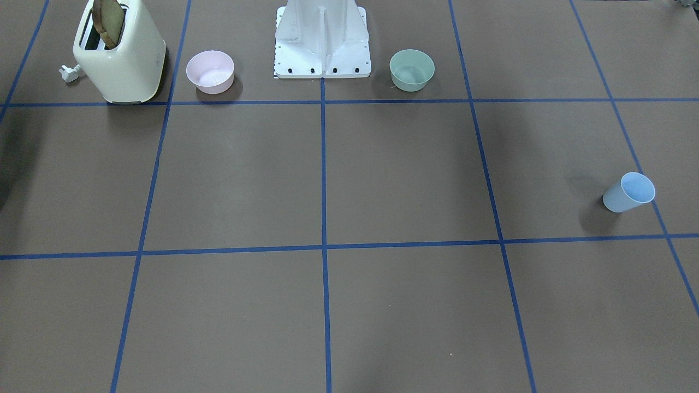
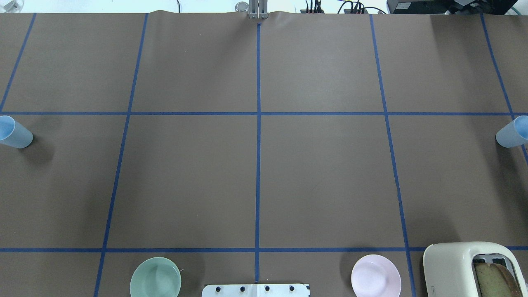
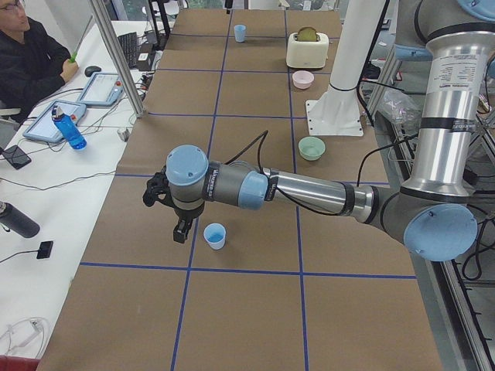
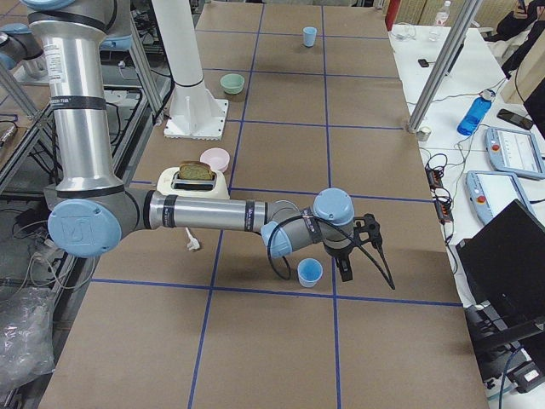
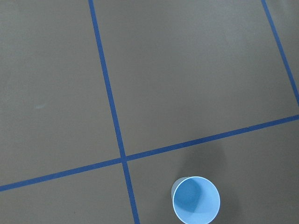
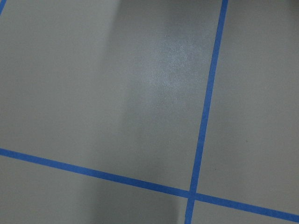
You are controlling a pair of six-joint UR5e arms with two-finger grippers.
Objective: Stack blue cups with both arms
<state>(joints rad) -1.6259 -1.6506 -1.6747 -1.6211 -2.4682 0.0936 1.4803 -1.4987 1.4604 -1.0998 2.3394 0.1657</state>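
Status: left cup [image 3: 215, 236] and right cup [image 4: 309, 273] stand upright on the desk [image 2: 321, 177].
You see the left cup well below the left fingers [image 3: 179, 230], on their robot-facing side, not touching them. The right cup stands well below the right fingers [image 4: 343, 269] in the same way. Both sets of fingers point down above the desk. You cannot tell how far either set is open.
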